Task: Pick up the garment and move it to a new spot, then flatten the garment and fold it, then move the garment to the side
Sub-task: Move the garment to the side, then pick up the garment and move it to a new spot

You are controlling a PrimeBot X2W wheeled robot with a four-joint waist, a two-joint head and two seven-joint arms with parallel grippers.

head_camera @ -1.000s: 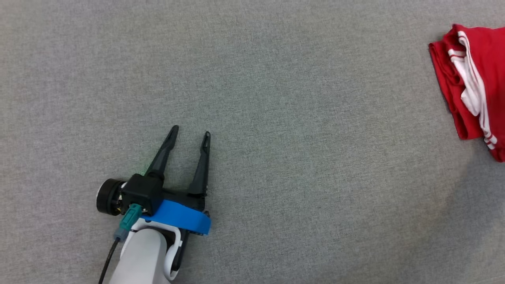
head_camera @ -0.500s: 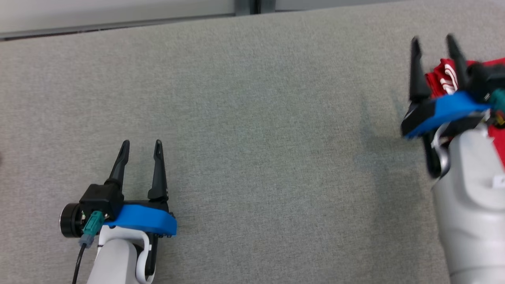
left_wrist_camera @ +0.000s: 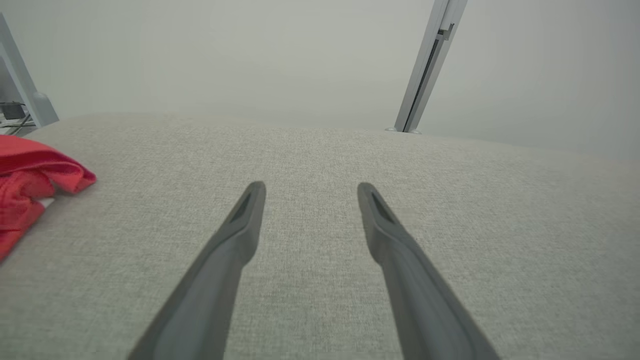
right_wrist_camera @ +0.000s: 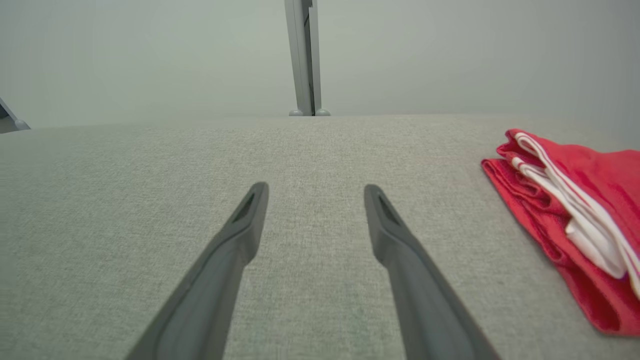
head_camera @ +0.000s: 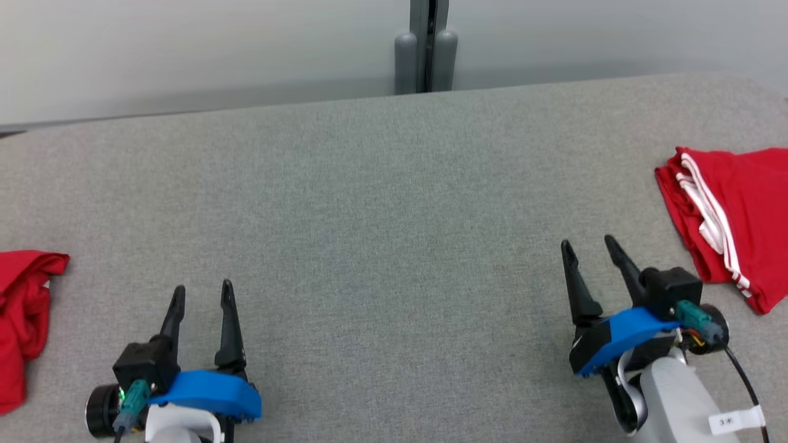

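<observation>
Left gripper (head_camera: 203, 287), right gripper (head_camera: 587, 242): jaws spread, empty | step: folded garment (head_camera: 739, 209) apparently set aside | next: perhaps fetch crumpled garment (head_camera: 24, 307)

Two garments: folded garment (head_camera: 748, 209), crumpled garment (head_camera: 21, 314). Two grippers: left gripper (head_camera: 203, 286), right gripper (head_camera: 587, 242). One desk (head_camera: 394, 215), one post (head_camera: 426, 46).

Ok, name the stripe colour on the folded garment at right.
White stripes on the red garment; clearest in the right wrist view.
</observation>
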